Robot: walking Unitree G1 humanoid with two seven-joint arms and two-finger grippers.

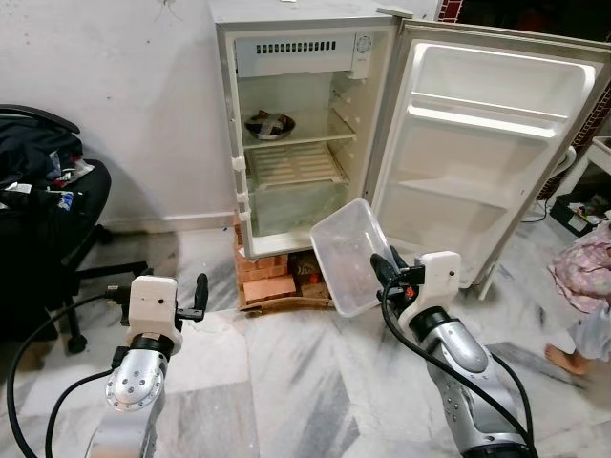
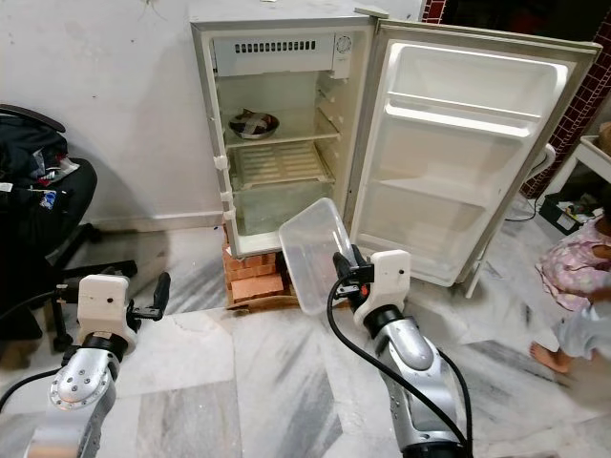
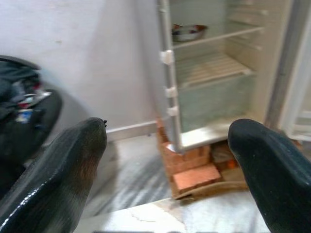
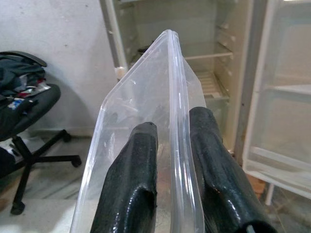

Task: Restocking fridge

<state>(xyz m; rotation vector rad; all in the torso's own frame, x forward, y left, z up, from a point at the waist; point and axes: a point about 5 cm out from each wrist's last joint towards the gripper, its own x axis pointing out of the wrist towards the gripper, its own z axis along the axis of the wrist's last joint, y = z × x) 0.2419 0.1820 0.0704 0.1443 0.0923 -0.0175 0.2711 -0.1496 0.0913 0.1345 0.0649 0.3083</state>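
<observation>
Tub [image 1: 350, 256], clear, empty, pinched by one wall in right gripper [image 1: 386, 266], long axis toward 11 o'clock, mouth tilted; open fridge [image 1: 286, 143] ahead at 11 o'clock, shelves near; left gripper [image 1: 198, 298] spread, empty, farther.

Black office chair [image 1: 57, 219] piled with clothes, bricks [image 1: 267, 277] — marble floor [image 1: 286, 382]

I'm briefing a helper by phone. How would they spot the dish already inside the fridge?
Start at the small white fridge standing open on bricks against the wall. Look at its top shelf, left side: a shallow metal bowl sits there. It is the one item on the shelves, dark and shiny, unlike the clear plastic container held outside by the right pincer.
</observation>
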